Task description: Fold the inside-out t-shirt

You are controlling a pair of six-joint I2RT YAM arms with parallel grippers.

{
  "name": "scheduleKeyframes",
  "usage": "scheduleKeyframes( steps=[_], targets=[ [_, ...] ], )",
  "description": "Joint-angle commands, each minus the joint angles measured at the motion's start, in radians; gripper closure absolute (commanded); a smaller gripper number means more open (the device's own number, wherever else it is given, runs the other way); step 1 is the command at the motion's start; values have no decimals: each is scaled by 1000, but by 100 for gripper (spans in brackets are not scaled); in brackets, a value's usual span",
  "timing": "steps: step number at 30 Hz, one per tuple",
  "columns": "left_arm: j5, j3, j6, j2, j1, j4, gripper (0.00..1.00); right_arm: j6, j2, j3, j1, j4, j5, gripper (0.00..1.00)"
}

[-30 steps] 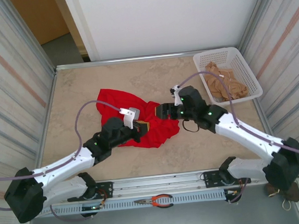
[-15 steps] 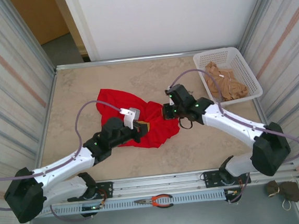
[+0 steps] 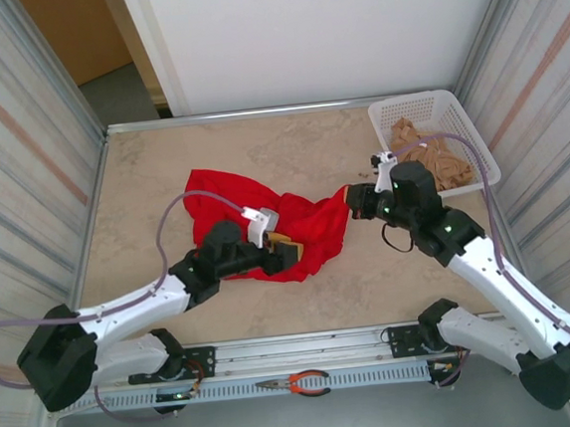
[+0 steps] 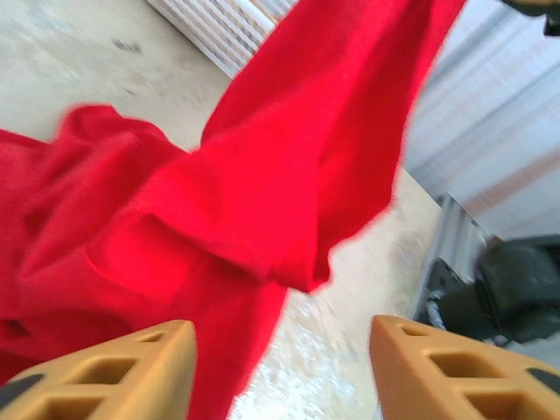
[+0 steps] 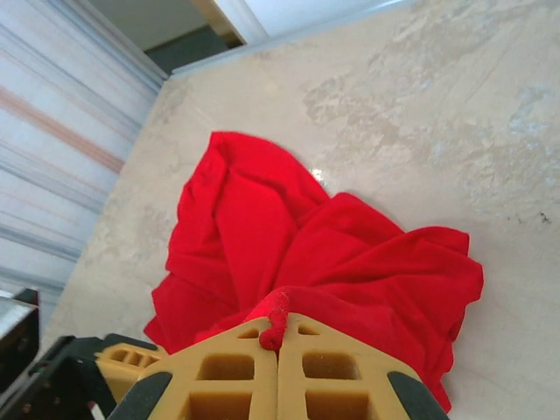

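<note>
T-shirt [image 3: 225, 194] red, crumpled, soft folds; right gripper [image 5: 278, 331] pinching its rolled edge; left gripper [image 4: 282, 339] released, empty.

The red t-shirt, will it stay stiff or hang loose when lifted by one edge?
Probably floppy: the t-shirt sags in soft folds from the right gripper. Likely light: that one pinch holds a part up. Pushed, it would probably bunch, not slide.
</note>
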Motion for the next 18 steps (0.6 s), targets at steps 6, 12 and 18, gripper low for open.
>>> scheduleKeyframes(
  steps=[6,12,18],
  targets=[
    [-11,23,-36,-55,7,-35,35,6,-155,-140,-169,20,-147,100],
    [-105,40,-32,-62,17,-137,35,-16,-203,-240,-222,-5,-179,100],
    [-233,6,-48,-135,33,-221,35,-11,-154,-331,-258,-197,29,47]
  ],
)
